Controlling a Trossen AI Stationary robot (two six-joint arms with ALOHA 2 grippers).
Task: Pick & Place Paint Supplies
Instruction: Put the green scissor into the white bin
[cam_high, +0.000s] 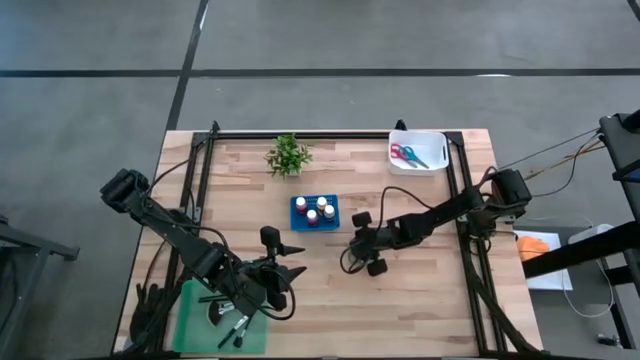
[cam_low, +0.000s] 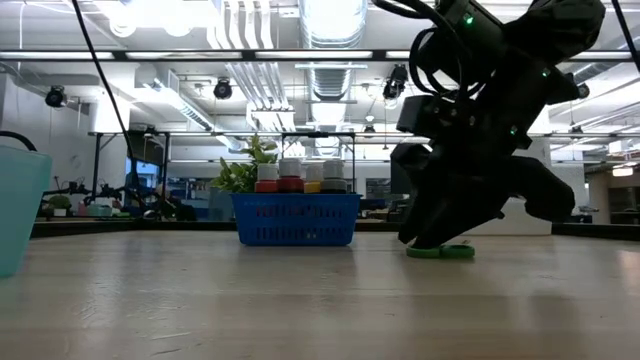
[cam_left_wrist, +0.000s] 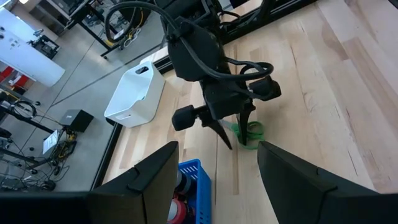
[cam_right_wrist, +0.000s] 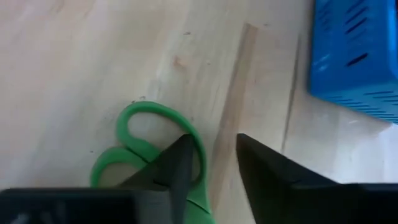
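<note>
While the left gripper (cam_high: 292, 262) hangs with fingers wide at lower left above the green tray (cam_high: 195, 322) holding brushes (cam_high: 236, 327), paint bottles (cam_high: 316, 210) fill the central blue basket (cam_high: 299, 204). Right of centre, the right gripper (cam_right_wrist: 210, 163), fingers narrowly apart, straddles the green scissors (cam_right_wrist: 144, 149) on the table (cam_high: 420, 300). Other scissors (cam_high: 406, 154) already lie in the white bin (cam_high: 437, 140), upper right, so this pair looks among the last.

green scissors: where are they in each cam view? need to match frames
High view: hidden under the right end effector, right of table centre.
Low view: green scissors flat on the table, right of centre, beneath the dark arm.
Left wrist view: green handles under the right arm's tip.
Right wrist view: handles beside the near finger.
Shared landmark: blue basket, close by in all four.
</note>
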